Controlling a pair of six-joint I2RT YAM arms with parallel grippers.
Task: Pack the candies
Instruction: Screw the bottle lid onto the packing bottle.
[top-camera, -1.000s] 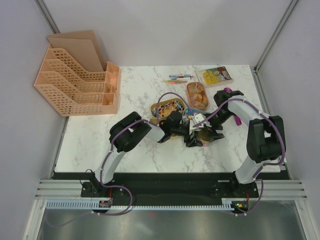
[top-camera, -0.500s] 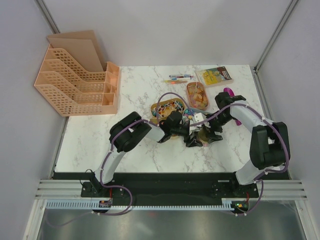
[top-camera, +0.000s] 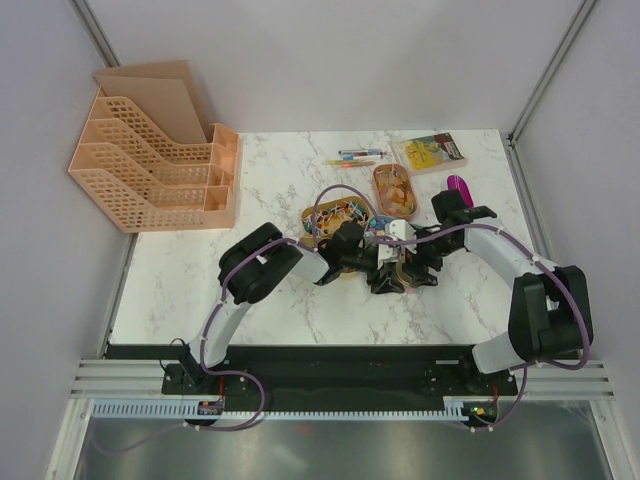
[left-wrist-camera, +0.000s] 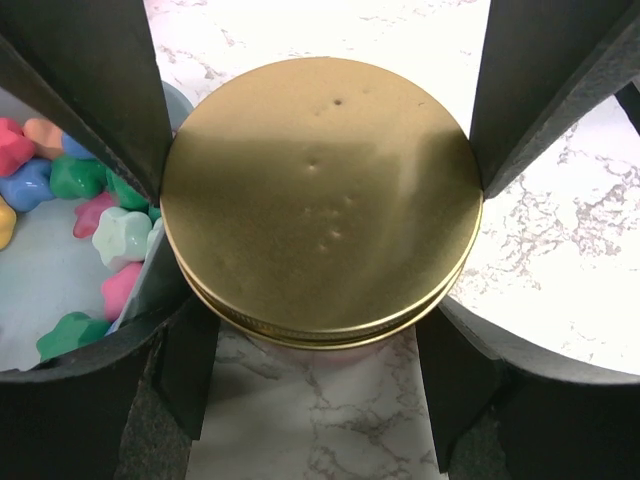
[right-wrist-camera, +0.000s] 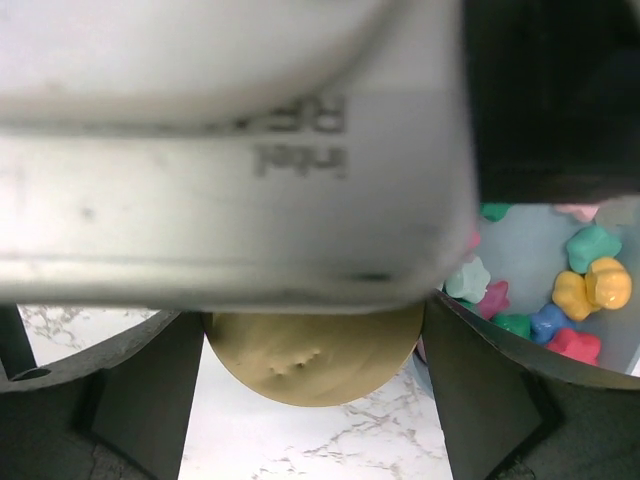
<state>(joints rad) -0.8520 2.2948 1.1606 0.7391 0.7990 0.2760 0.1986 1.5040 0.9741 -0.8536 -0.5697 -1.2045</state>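
Observation:
A jar with a gold lid (left-wrist-camera: 320, 195) stands on the marble table between both grippers; it also shows in the top view (top-camera: 400, 273). My left gripper (left-wrist-camera: 318, 325) is shut on the jar, its fingers reaching under the lid. My right gripper (right-wrist-camera: 315, 345) comes from the opposite side, and its fingers (left-wrist-camera: 100, 90) press the lid's rim. Pastel multicolour candies (left-wrist-camera: 60, 185) lie in a pale dish right beside the jar and show in the right wrist view (right-wrist-camera: 570, 290) too. More candies fill an oval tin (top-camera: 395, 190) and a tray (top-camera: 338, 214).
A peach file organiser (top-camera: 150, 160) stands at the back left. Coloured pens (top-camera: 355, 156) and a flat yellow packet (top-camera: 430, 150) lie at the back. A magenta object (top-camera: 458, 184) lies by the right arm. The left wrist's white camera housing (right-wrist-camera: 230, 150) blocks most of the right wrist view.
The right arm's elbow and forearm have swung right and toward the near edge while its gripper stayed at the jar. The left arm and the jar have kept their place.

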